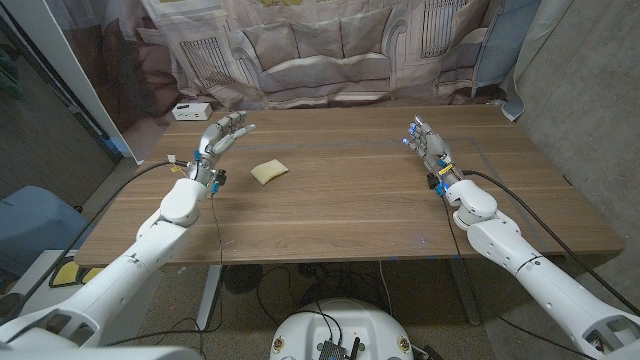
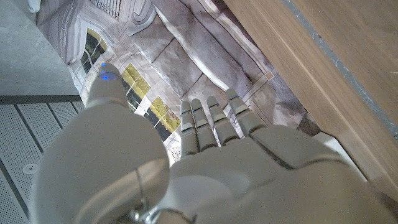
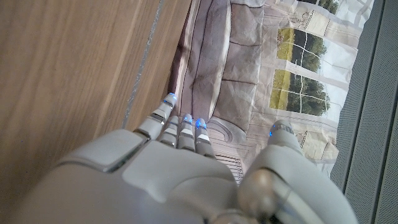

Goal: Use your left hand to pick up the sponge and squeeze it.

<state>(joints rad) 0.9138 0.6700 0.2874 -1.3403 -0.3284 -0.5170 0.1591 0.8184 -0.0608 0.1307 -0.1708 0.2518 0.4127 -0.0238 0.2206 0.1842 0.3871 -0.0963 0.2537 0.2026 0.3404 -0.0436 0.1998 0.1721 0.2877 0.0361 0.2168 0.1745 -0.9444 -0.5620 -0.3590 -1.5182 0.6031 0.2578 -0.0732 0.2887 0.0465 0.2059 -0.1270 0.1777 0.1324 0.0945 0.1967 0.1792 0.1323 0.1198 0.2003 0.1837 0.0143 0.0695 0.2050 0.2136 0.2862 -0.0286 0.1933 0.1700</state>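
Head view: the left hand (image 1: 222, 137) is released, fingers spread, holding nothing; the sponge (image 1: 268, 171) lies on the table (image 1: 350, 210) just beside it, toward the middle. Likely light and soft; grasp across its short sides. Left wrist view: fingers (image 2: 211, 124) extended, nothing grasped.

I see a wooden table (image 1: 350, 200), its planks smooth with a matt, lightly streaked grain. On it the sponge (image 1: 268, 171) looks soft and porous, pale yellow, dull. My left hand (image 1: 222, 140) and right hand (image 1: 428, 145) are light grey plastic shells with a faint satin sheen; close up, the left hand's back is smooth and slightly glossy. A small white box (image 1: 191, 110) at the far edge looks like hard plastic. Behind hangs a printed cloth backdrop (image 1: 320, 50), matt and creased.
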